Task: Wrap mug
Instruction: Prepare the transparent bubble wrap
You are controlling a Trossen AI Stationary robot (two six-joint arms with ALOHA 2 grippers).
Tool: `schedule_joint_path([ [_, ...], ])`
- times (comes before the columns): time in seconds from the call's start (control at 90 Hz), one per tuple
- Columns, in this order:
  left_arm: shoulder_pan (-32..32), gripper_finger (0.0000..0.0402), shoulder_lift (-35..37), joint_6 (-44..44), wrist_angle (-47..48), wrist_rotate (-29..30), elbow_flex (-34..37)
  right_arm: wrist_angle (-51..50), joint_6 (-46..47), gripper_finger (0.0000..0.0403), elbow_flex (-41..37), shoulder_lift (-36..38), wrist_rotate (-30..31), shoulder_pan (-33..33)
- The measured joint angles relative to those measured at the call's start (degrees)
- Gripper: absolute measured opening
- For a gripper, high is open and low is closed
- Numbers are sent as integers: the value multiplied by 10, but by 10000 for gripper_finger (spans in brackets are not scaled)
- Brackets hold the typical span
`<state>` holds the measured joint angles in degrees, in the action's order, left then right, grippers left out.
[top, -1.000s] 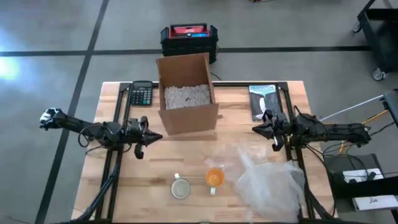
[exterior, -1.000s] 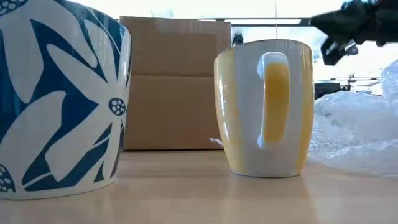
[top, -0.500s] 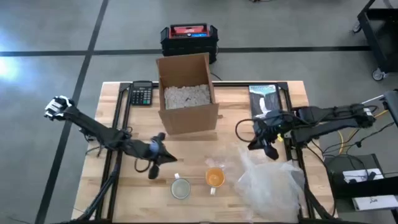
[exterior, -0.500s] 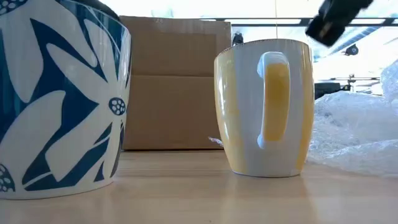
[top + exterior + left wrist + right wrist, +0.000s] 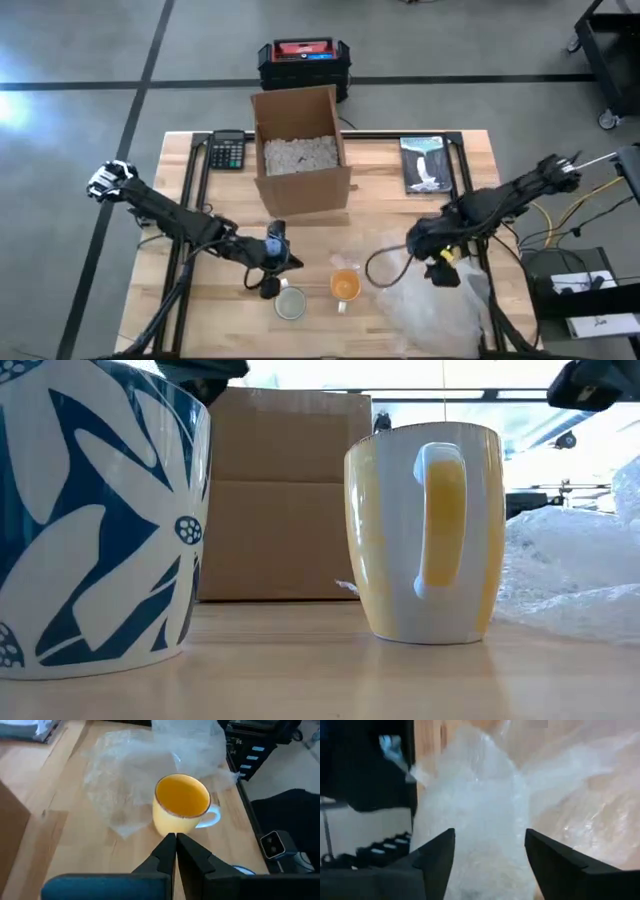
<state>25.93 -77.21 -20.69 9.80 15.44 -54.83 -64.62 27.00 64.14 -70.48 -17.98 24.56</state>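
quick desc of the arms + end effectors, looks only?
Both arms are dark, slim and jointed. The left arm has a white part at its outer end; the right arm trails a black cable loop and shows a yellow patch near its wrist. Left end effector: dark tapered fingers. Right end effector: dark angular fingers.

Bright, even light; backlit low view glares, right wrist view perhaps blurred.

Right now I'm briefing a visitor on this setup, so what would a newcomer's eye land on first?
Probably the open cardboard box of white filler at the table's far middle, then the two mugs near the front edge: a yellow mug beside a blue-and-white mug. The left gripper, jaws shut, hovers by the blue-and-white mug, while the right gripper, jaws open, hangs over the crumpled bubble wrap at the front right.
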Motion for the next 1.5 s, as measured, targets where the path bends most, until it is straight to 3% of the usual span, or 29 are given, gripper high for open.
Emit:
schedule_joint_path([
  [0.144,0,0,-19,3,3,0,-4,-40,-2,236,-14,-64,21,7],
  [0.267,0,0,-31,3,1,0,-5,-83,-32,207,-19,-110,31,7],
  [0.356,-1,0,-32,3,-2,0,-5,-85,-55,158,-14,-124,29,7],
  [0.5,-1,0,-31,3,-7,1,-5,-83,-89,36,-4,-124,30,7],
  [0.544,-1,0,-31,3,-11,3,-5,-85,-101,15,-2,-123,31,7],
  [0.856,-1,0,-26,3,-14,5,-5,-84,-32,4,14,-61,61,2],
  [1.022,-1,0,-25,3,-14,5,-5,-77,-5,36,20,-29,87,2],
  [1.333,-1,0,-25,3,-14,5,-5,-30,-6,191,-12,-29,91,4],
  [1.5,-1,0,-25,3,-13,5,-5,-15,-40,234,-58,-65,25,4],
])
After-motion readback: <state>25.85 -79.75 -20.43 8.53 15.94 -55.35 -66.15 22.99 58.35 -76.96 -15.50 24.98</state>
